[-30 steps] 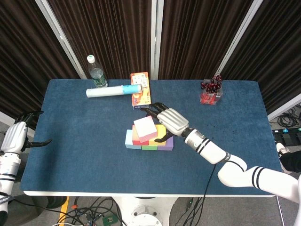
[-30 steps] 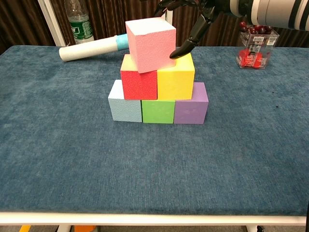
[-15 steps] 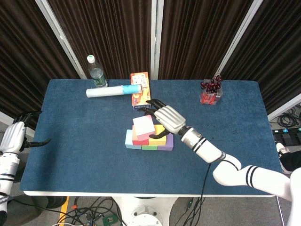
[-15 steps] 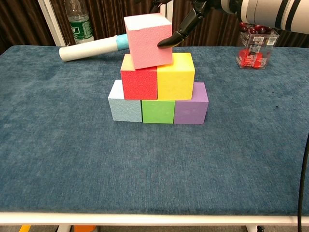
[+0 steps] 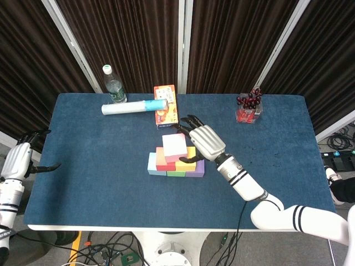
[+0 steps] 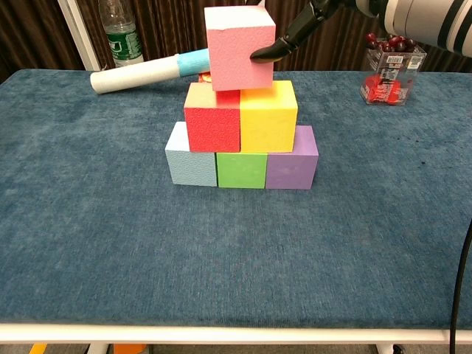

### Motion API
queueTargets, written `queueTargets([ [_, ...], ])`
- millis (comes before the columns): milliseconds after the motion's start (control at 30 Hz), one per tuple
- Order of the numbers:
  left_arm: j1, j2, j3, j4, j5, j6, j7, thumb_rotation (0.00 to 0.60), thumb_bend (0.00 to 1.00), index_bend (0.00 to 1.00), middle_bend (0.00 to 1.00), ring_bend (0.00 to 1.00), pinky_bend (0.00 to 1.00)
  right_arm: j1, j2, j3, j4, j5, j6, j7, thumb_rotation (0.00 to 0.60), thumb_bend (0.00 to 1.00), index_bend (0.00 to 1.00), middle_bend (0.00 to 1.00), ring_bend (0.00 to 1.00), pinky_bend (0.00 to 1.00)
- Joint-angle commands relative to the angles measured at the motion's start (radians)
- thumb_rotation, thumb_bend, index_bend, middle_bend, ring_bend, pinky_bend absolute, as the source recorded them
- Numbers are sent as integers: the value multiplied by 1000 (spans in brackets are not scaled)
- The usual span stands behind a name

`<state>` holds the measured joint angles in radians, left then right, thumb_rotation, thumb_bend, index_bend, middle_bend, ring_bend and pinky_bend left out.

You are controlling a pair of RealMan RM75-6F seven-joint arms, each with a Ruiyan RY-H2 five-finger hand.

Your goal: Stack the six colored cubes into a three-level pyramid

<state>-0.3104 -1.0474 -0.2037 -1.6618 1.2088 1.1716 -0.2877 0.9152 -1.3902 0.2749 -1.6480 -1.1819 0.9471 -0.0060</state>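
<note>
Your right hand (image 5: pixel 204 143) is cut off at the top edge of the chest view, where only dark fingertips (image 6: pixel 267 53) show against the side of the pink foam cube (image 6: pixel 240 48); the far fingers are hidden behind that cube, so the full grip is hard to read; from the head view the fingers wrap its far and right sides and hold it. Whether the pink cube's underside touches the cubes below, you cannot tell; it sits slightly tilted, over the seam between the red foam cube (image 6: pixel 212 120) and the yellow foam cube (image 6: pixel 268 116).

Those two stand side by side, touching, on a bottom row: light blue foam cube (image 6: pixel 191 157), green foam cube (image 6: pixel 241 170), purple foam cube (image 6: pixel 292 162), all flush on the blue cloth-covered table (image 6: pixel 110 243).

Your left hand (image 5: pixel 20 159) hangs off the table's edge, well apart from the stack, fingers spread, holding nothing.

Behind the stack: a white paper roll with a blue end (image 5: pixel 133 107), a clear plastic bottle (image 5: pixel 113 85), an orange printed box (image 5: pixel 166 105); off to its right, a clear container of red items (image 6: pixel 391 74), contents too small to make out.
</note>
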Motion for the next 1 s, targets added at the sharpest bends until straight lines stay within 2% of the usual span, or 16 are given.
queueTargets([
  [33,0,-6,1,11,3,-3,-9,600,60,189,152,75,62,-11,-21,11,-53,79,39,-95,600,119,178,466,84,0],
  [233,-18,-14,-9,22,-9,-22,-4,600,60,189,152,75,61,-9,-44,16,-89,142,67,-179,600,118,178,462,84,0],
  [433,-1,-4,2,9,5,-8,-14,600,60,189,152,75,62,-6,-58,17,-98,172,77,-225,600,118,178,461,84,0],
  [1000,0,-7,5,21,16,-8,-26,600,60,189,152,75,62,-10,-71,13,-101,183,79,-258,600,118,178,459,84,0],
])
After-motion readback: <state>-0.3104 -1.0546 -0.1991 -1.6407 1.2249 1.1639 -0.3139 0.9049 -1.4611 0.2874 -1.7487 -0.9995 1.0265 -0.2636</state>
